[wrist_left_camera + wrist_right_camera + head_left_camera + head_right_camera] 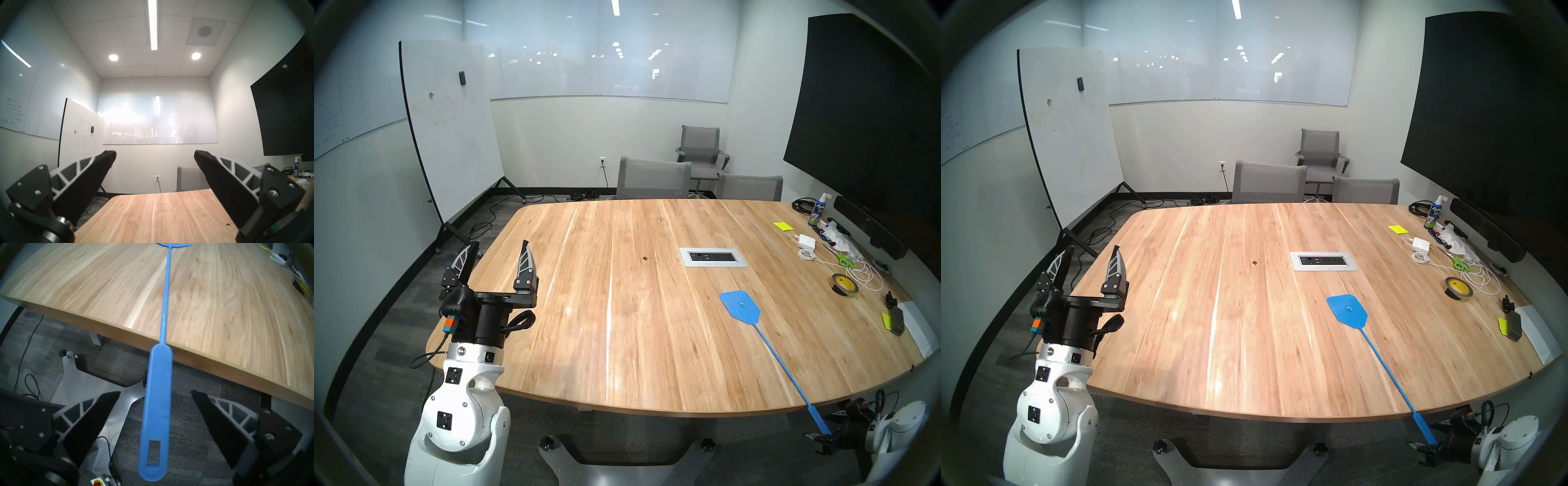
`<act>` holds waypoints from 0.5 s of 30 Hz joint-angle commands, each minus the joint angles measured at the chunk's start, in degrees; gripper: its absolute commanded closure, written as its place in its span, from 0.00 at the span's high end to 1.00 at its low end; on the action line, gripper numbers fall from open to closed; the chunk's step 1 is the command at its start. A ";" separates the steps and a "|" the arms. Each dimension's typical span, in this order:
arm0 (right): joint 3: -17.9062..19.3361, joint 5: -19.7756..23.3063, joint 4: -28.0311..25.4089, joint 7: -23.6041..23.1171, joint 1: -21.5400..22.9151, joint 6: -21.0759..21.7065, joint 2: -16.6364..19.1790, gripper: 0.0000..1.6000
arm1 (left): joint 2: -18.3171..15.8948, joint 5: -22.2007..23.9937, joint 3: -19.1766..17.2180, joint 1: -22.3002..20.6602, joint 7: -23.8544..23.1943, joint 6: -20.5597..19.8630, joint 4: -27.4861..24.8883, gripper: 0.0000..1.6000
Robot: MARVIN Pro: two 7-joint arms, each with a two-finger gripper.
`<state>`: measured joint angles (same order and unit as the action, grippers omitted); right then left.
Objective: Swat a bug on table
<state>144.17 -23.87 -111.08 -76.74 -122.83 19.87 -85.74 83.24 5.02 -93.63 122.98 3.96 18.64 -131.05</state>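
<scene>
- The bug (645, 259) sits mid-bench (619, 339), at nine o'clock from the outlet panel (713, 257).
- The blue swatter (762, 339) looks light, thin and whippy; its handle overhangs the near edge at five o'clock.
- Right end effector (155, 395) is released, straddling the flat handle: grasp there.
- Left end effector (499, 258) is released, empty.

- The left gripper (155, 153) points up toward the far wall, its black fingers (220, 171) spread wide with nothing between them
- Below lies the table (153, 217); a tiny dark bug (228, 224) sits beside the right-hand finger
</scene>
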 commanded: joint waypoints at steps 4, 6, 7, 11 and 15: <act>0.18 0.12 -0.59 -0.28 0.42 0.40 0.59 1.00 | -0.01 -0.02 0.08 0.14 -0.05 0.07 -1.22 1.00; 0.13 0.04 -0.51 -0.27 0.46 0.41 0.64 1.00 | -0.01 -0.02 0.08 0.14 -0.05 0.07 -1.22 1.00; 0.08 0.00 -0.44 -0.26 0.48 0.39 0.67 1.00 | -0.01 -0.02 0.08 0.14 -0.05 0.07 -1.22 1.00; -0.06 -0.18 -0.20 -0.20 0.55 0.37 0.74 1.00 | -0.01 -0.02 0.08 0.14 -0.05 0.07 -1.22 1.00; -0.14 -0.37 -0.09 -0.13 0.55 0.38 0.77 0.93 | -0.01 -0.02 0.08 0.14 -0.05 0.07 -1.22 1.00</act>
<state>144.21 -23.97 -110.84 -76.80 -122.34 20.10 -85.39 83.24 5.02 -93.63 122.98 3.96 18.64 -131.05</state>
